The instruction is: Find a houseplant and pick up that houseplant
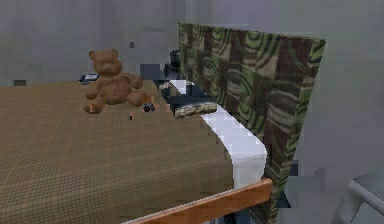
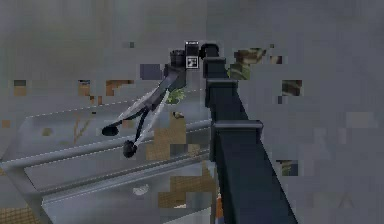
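In the arm side view the dark arm bar [image 2: 235, 150] rises from the bottom edge to two white marker squares [image 2: 200, 58]. Left of them, the gripper [image 2: 121, 139] reaches down and left with two thin fingers [image 2: 150, 105] over a grey ledged surface [image 2: 70, 150]. A small greenish blob [image 2: 178, 97] lies beside the fingers, and a green-brown blob [image 2: 250, 62] sits right of the markers; neither has a shape I can name as a houseplant. The gripper holds nothing.
The forward view has a bed with a brown cover [image 1: 90, 150], a wooden side rail [image 1: 215, 203] and a white sheet [image 1: 238, 135]. A brown teddy bear [image 1: 110, 82] and a dark flat object [image 1: 190, 103] lie on it. A green patterned headboard [image 1: 255, 80] stands at the right.
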Robot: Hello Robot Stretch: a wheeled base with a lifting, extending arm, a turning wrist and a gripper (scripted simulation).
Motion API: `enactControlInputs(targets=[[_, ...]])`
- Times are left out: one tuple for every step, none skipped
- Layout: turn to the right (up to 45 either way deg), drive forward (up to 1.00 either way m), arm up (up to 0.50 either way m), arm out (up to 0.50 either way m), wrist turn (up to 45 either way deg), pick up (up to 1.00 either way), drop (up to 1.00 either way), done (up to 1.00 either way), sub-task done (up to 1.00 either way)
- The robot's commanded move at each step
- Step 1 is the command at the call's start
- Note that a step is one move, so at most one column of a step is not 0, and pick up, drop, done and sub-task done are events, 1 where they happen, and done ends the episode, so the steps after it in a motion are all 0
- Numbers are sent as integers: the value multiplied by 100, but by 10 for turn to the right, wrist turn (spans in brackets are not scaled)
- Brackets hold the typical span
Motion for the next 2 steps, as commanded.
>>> enactControlInputs(targets=[[0,0,0,0,450,0,0,0,0],[0,0,0,0,450,0,0,0,0]])
